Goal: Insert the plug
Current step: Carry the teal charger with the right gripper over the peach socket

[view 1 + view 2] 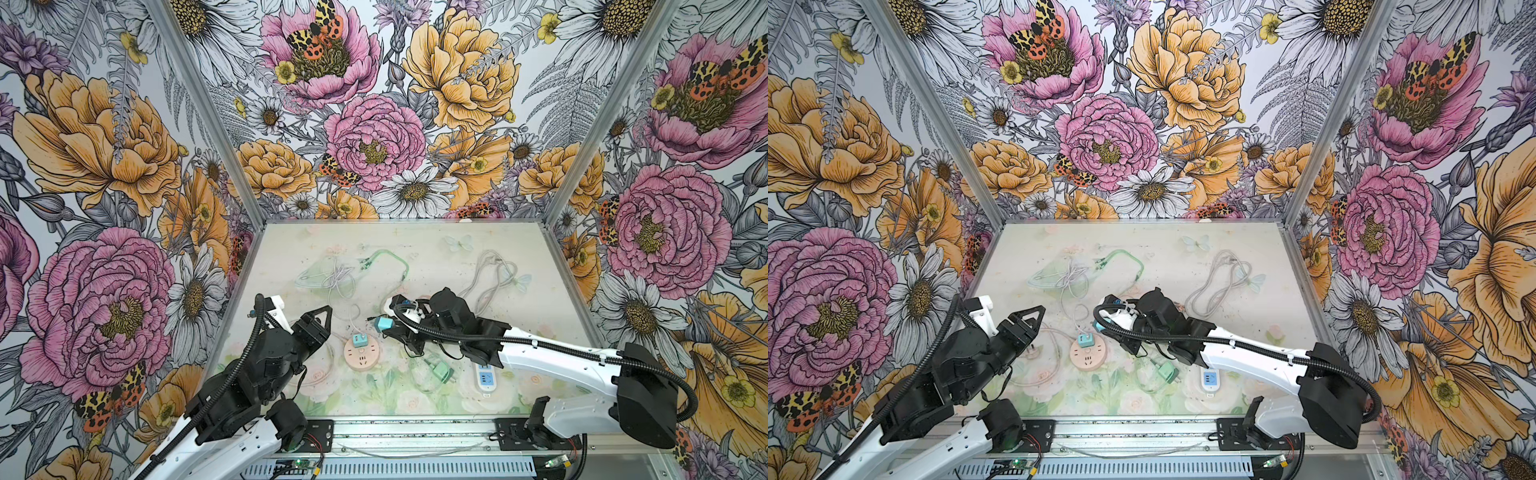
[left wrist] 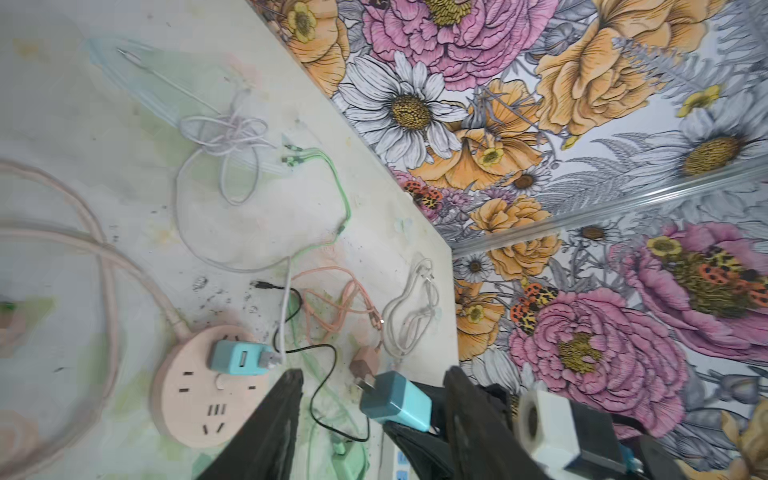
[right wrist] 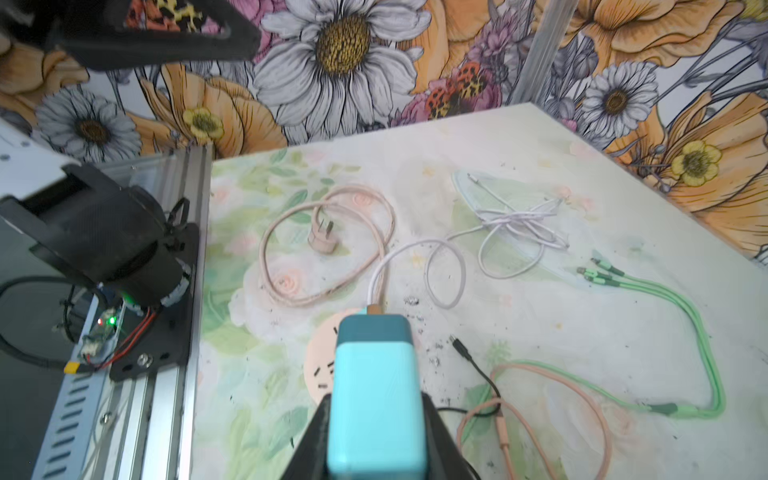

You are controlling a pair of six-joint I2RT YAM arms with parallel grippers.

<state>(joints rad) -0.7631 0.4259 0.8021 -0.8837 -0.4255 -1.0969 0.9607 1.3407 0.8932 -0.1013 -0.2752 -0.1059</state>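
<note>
Plug held: right claw (image 3: 376, 419) clamped on teal charger (image 3: 372, 357), left claw (image 1: 326, 318) apart.
Tip prongs (image 2: 367, 385) down, square over round socket (image 1: 365, 358) at 7 o'clock.

The teal plug (image 3: 376, 395) hides most of the round pink socket (image 3: 318, 357) in the right wrist view; the right arm (image 1: 552, 353) covers part of the white power strip (image 1: 486, 379).
</note>
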